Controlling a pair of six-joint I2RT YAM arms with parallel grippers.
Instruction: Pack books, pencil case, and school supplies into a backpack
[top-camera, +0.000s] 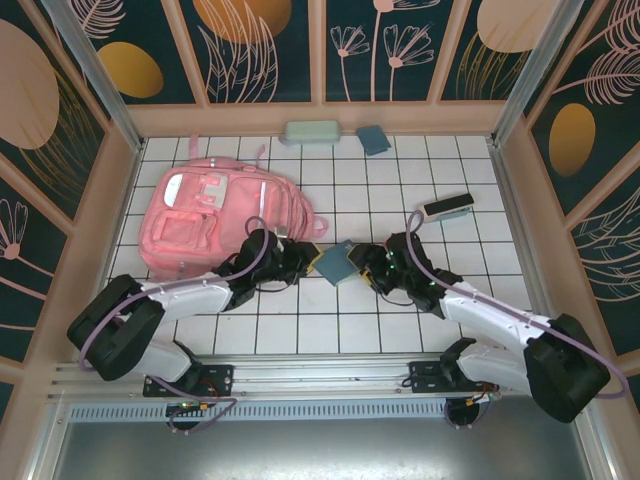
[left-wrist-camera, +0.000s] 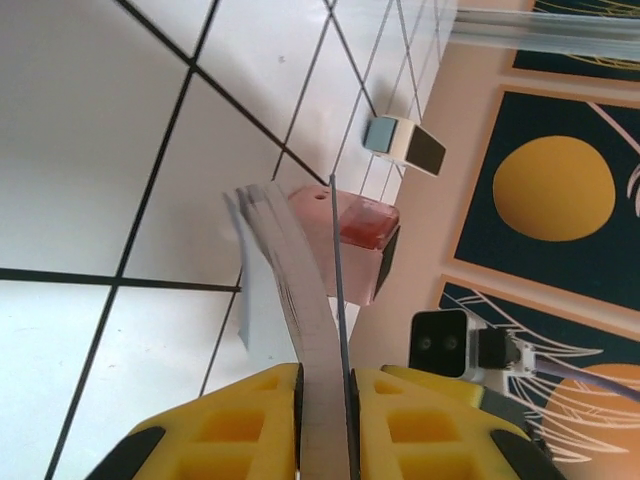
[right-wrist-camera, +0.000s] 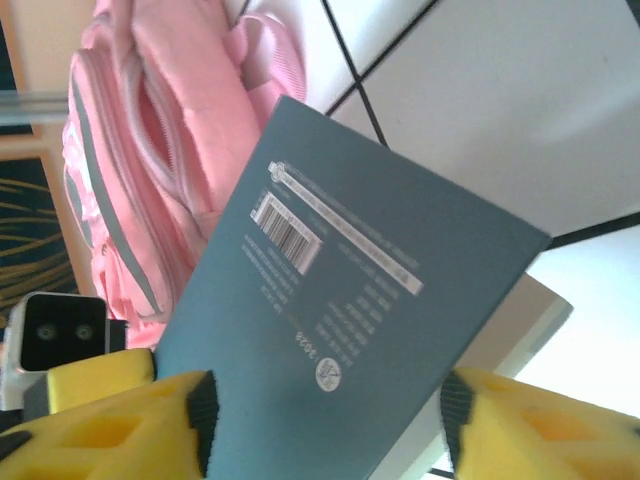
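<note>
Dark teal book (top-camera: 335, 263) at mid-table, just right of pink backpack (top-camera: 210, 220). Left gripper (top-camera: 306, 262) pinches its left edge tight. Right gripper (top-camera: 368, 268) has fingers spread wide around its right end.

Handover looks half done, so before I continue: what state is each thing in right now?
dark teal book: off the table, gripped at one edge.
left claw: shut on the book.
right claw: open, book between its fingers.
backpack: lying flat, zips unclear.
pencil case: lying flat by the far wall.
</note>
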